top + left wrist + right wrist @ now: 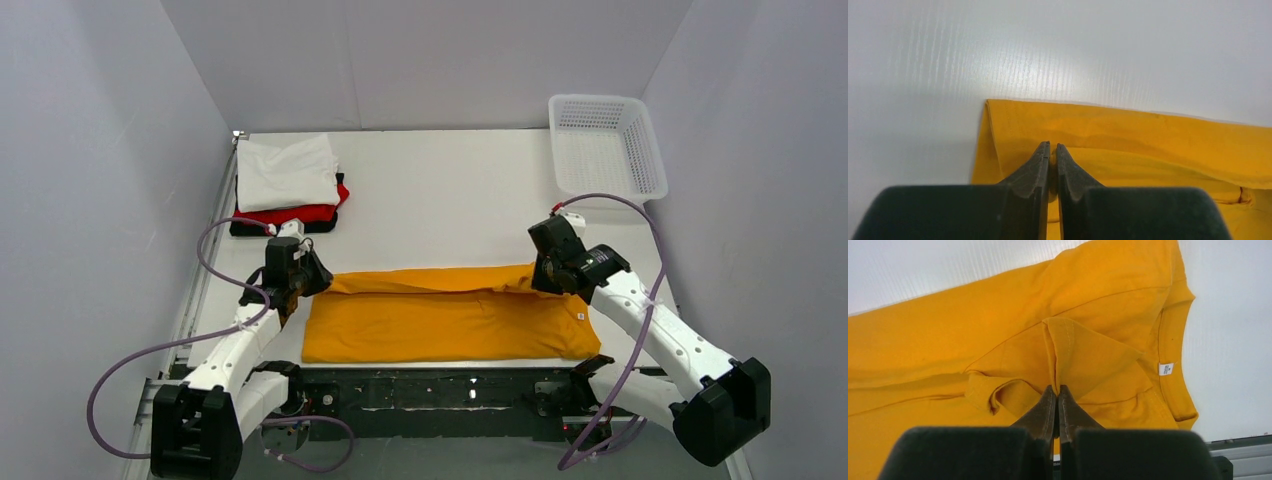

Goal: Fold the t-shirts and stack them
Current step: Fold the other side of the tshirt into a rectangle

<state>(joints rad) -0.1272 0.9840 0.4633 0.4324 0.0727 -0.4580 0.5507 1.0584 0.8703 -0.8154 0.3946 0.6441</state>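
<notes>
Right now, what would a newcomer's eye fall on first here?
The orange shirt dominates: it lies folded lengthwise along the near edge of the table, its far flap pinched by the left claw and the right claw. A stack of folded shirts, white over red over black, sits far left; a white basket stands far right.

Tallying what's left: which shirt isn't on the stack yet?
The orange shirt, lying partly folded on its own at the near edge. The white shirt, red shirt and black shirt are piled together in the far left corner.
</notes>
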